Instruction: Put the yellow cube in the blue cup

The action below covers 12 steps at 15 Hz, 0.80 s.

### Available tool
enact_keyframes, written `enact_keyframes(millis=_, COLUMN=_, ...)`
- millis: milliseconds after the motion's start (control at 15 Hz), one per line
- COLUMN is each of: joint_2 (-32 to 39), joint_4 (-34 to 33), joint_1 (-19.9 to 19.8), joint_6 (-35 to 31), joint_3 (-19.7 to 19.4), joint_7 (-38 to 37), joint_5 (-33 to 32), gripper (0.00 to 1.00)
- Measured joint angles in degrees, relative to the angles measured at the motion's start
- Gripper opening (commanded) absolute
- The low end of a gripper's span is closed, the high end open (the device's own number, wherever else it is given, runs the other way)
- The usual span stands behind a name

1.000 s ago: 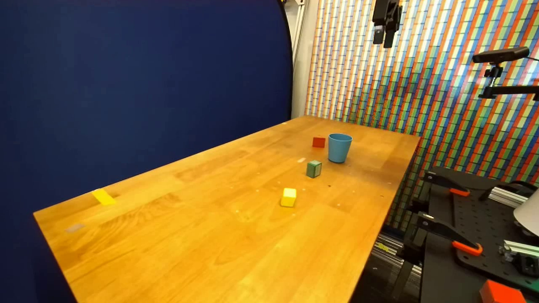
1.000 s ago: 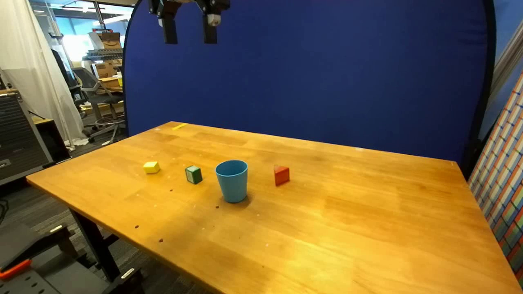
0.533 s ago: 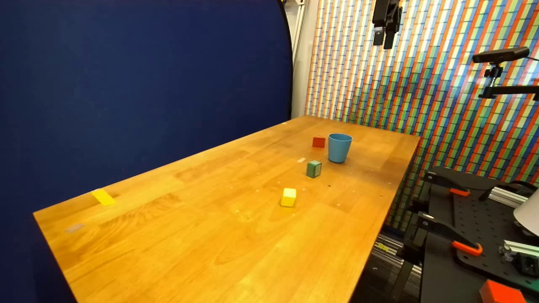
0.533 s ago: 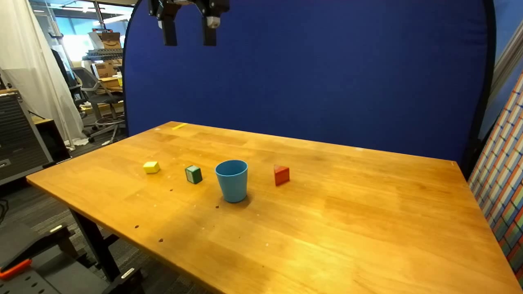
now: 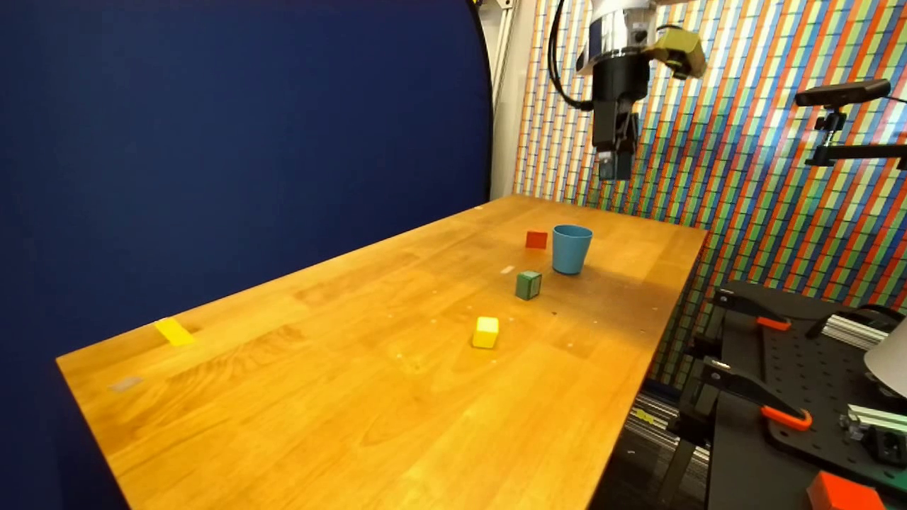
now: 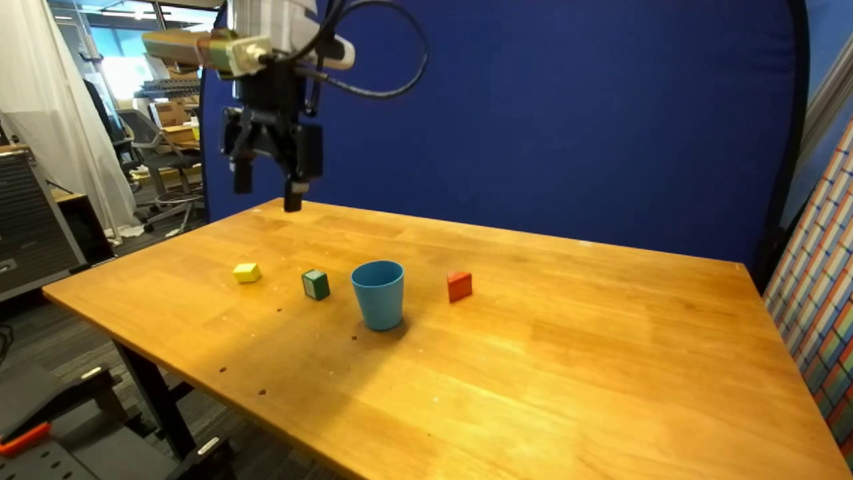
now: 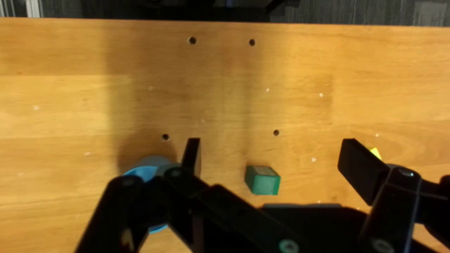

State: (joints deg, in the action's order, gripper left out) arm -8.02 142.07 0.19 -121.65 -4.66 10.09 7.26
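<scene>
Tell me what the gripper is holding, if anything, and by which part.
Nothing is held: the gripper hangs open above the table, and the yellow cube rests on the tabletop.

The claw [image 6: 268, 195] has come down nearer the table [image 6: 566, 347], bringing the arm [image 6: 270, 19] into view.

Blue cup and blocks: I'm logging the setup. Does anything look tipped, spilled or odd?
Nothing stands out: the blue cup stands upright, and the yellow cube, green block and red block rest apart on the table.
</scene>
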Motion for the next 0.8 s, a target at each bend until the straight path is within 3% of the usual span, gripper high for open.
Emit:
enact_keyframes(millis=333, joint_2=11.78, joint_4=0.10, joint_1=5.73, joint_6=-6.71, joint_3=7.46, joint_7=1.92, joint_5=7.99, gripper=1.00)
enact_keyframes(millis=533, joint_2=18.17, joint_4=-1.88, joint_1=7.50, joint_6=-10.78, joint_3=11.40, joint_7=2.10, joint_5=8.47, gripper=1.00)
enact_keyframes(millis=800, joint_2=24.92, joint_4=-4.60, joint_1=8.42, joint_6=-16.85, joint_3=13.89, joint_7=1.89, joint_5=6.91, gripper=1.00)
